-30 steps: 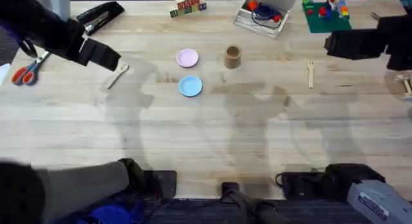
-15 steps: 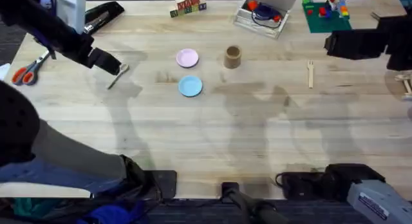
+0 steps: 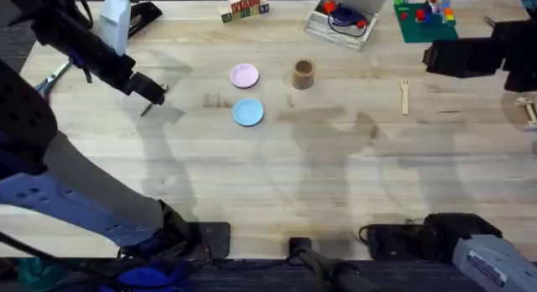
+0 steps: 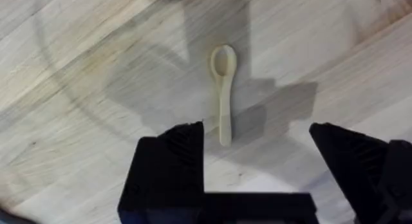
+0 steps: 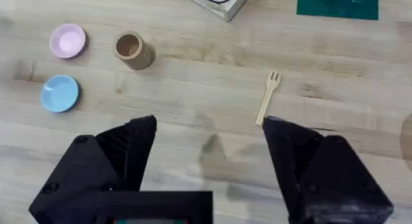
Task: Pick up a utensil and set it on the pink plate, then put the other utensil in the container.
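Spoon (image 4: 222, 89) flat on table, just ahead of left claw (image 4: 257, 153), handle end between wide-open fingers. Looks light, stiff, thin; likely slippery on wood. Best pinched mid-handle. Right claw (image 5: 209, 147) also open, fork (image 5: 267, 97) beyond.

Bare tabletop (image 4: 77, 121) all around the spoon (image 4: 223, 89); left hand (image 4: 257, 159) fingers spread, straddling its handle. Frame centre: pink plate (image 3: 244, 75), blue plate (image 3: 247, 112), cup (image 3: 303, 74) clustered.
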Controlling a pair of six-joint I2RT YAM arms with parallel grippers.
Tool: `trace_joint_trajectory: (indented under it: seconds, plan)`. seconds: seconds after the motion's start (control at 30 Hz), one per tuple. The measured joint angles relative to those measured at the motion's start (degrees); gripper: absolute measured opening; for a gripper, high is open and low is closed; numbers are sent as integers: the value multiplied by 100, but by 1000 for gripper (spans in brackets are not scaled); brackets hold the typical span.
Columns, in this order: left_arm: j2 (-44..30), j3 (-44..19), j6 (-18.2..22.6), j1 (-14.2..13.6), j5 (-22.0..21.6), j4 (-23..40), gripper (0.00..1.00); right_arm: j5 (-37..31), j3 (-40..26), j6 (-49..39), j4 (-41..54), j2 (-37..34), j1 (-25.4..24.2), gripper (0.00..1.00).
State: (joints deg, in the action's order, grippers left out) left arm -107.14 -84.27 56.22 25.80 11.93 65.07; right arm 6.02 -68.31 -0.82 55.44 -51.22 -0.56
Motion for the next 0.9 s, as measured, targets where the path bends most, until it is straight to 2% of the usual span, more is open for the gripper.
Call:
trace_joint_trajectory:
  seconds: [0.17,0.43,0.9]
  plan:
    - [-214,0,48,0,-248,-76,995,0,0,-1,0,0,-2,996]
    - [-455,0,74,0,-403,-405,994,0,0,0,0,0,0,996]
    - [-736,0,84,-12,-426,-598,993,0,-1,0,2,0,0,996]
